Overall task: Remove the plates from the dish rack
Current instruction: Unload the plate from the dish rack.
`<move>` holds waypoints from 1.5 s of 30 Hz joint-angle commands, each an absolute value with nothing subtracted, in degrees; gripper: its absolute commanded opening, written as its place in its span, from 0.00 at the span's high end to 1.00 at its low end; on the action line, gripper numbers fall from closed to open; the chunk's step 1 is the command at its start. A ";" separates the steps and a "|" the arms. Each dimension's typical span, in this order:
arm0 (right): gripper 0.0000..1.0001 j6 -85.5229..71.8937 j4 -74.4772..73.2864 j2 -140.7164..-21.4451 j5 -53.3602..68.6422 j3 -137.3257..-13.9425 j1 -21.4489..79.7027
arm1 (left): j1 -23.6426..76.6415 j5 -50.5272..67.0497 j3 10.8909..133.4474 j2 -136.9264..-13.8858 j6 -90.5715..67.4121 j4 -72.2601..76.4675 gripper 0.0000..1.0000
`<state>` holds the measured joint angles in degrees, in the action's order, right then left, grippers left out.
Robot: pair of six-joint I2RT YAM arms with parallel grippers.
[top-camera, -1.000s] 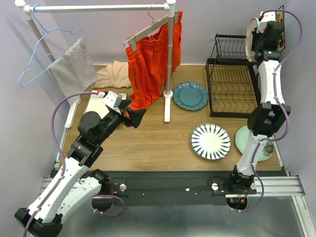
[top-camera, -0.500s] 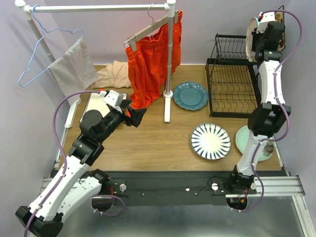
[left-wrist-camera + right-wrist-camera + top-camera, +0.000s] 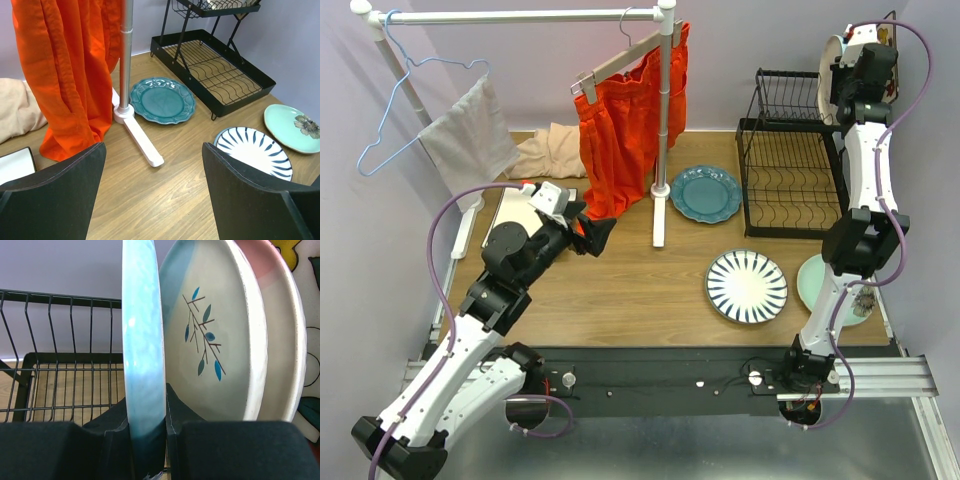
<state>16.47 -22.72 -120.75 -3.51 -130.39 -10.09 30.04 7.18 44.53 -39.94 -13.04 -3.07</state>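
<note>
Plates [image 3: 831,55] stand on edge in a tight row at the far right end of the dish rack [image 3: 790,185], up by its upper shelf. My right tool [image 3: 146,415] is clamped on the rim of the nearest one, a light-blue plate [image 3: 144,340] with a mottled glaze. I cannot tell whether its lower edge sits in a slot. Just behind it I see a cream plate [image 3: 220,355] with a pale blue patch and a sprig of blue leaves, then a pink-and-cream plate [image 3: 282,340], then the corner of a white flowered plate [image 3: 309,375].

Three more lie flat on the wooden bench [image 3: 640,290]. A teal plate [image 3: 705,193] with a scalloped rim is beside the rack's black grid base, a blue-striped plate [image 3: 747,285] is nearer me, and a mint plate [image 3: 812,283] is partly under my right arm.

My left tool [image 3: 592,236] hangs over the wood with its fingers wide apart, near an orange garment [image 3: 620,130] hung on a white clothes rail [image 3: 520,16]. A grey cloth [image 3: 470,140] hangs from a blue hanger [image 3: 390,110], and a beige cloth [image 3: 550,152] lies on the bench behind. The walls are pale lilac.
</note>
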 commanded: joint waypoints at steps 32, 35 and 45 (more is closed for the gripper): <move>1.00 16.61 -0.61 -107.67 -5.28 -126.04 -11.95 | 29.62 5.80 44.91 -41.04 -12.39 -3.78 0.13; 0.99 15.82 -0.61 -105.83 -2.30 -125.34 -11.95 | 29.71 5.89 44.91 -41.04 -12.39 -3.78 0.13; 0.99 7.57 -0.53 -97.30 11.51 -116.02 -11.95 | 29.62 5.89 44.91 -39.90 -12.57 -3.69 0.13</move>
